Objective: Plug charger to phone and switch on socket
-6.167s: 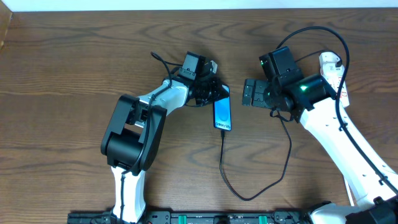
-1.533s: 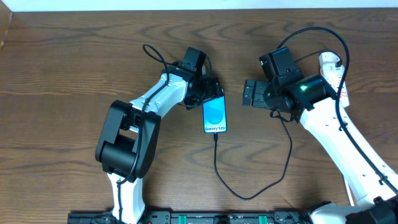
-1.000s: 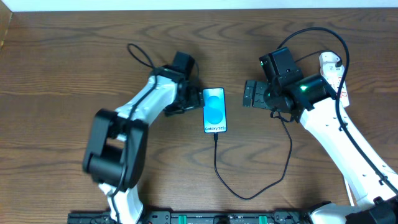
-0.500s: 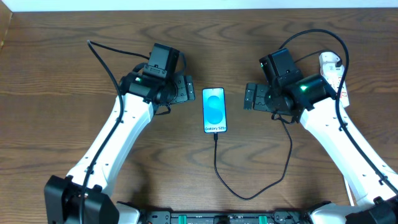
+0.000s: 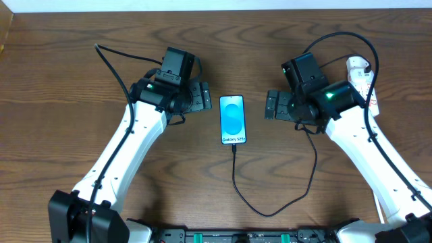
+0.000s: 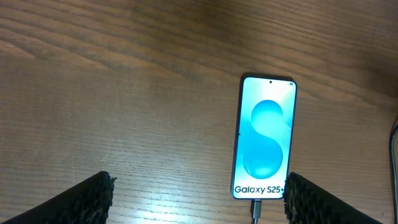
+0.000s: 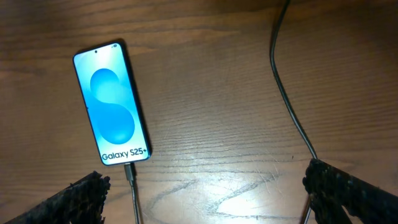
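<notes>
The phone [image 5: 233, 119] lies flat in the middle of the table, its blue screen lit; it also shows in both wrist views [image 6: 266, 137] [image 7: 112, 112]. The charger cable [image 5: 237, 182] runs from the phone's bottom edge, loops toward me and climbs right to the socket [image 5: 359, 67]. Its plug tip [image 6: 255, 208] sits in the phone's port. My right arm partly hides the white socket at the far right. The left gripper [image 5: 204, 96] stands open just left of the phone. To the phone's right, the right gripper [image 5: 268, 104] is open and empty.
Thick black robot cables arch over both wrists [image 5: 337, 37] [image 5: 118, 64]. The charger cable [image 7: 289, 93] crosses the bare wood under the right wrist. The table's back edge [image 5: 216, 9] runs along the top of the overhead view.
The left gripper slid the phone left and straightened it, let it go, then drew back to the left. Nothing has moved in the last half second. The right arm stayed put.
</notes>
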Motion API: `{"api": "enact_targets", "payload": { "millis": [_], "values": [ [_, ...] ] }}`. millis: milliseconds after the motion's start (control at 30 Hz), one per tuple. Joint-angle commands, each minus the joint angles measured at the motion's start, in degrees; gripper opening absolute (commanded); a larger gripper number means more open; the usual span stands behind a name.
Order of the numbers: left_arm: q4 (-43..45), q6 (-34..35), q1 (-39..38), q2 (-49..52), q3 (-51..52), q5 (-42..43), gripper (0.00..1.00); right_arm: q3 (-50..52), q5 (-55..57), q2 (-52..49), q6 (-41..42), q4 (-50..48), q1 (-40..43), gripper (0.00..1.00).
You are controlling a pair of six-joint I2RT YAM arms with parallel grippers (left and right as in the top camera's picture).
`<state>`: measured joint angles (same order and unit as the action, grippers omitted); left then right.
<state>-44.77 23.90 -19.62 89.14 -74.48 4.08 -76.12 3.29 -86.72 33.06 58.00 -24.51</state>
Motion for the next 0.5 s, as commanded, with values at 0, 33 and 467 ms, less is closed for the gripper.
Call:
{"api": "enact_targets", "payload": {
  "millis": [0, 33, 467],
  "values": [
    [-0.20, -0.96, 0.00, -0.83, -0.44, -1.16, 0.87, -0.26, 0.66, 0.94, 0.72, 0.11, -0.09, 0.99],
    [-0.20, -0.96, 0.00, -0.83, -0.44, -1.16, 0.87, -0.26, 0.68, 0.94, 0.72, 0.13, -0.09, 0.99],
    [-1.20, -0.96, 0.00, -0.83, -0.44, -1.16, 0.87, -0.26, 0.66, 0.94, 0.72, 0.09, -0.09, 0.99]
  ]
}}
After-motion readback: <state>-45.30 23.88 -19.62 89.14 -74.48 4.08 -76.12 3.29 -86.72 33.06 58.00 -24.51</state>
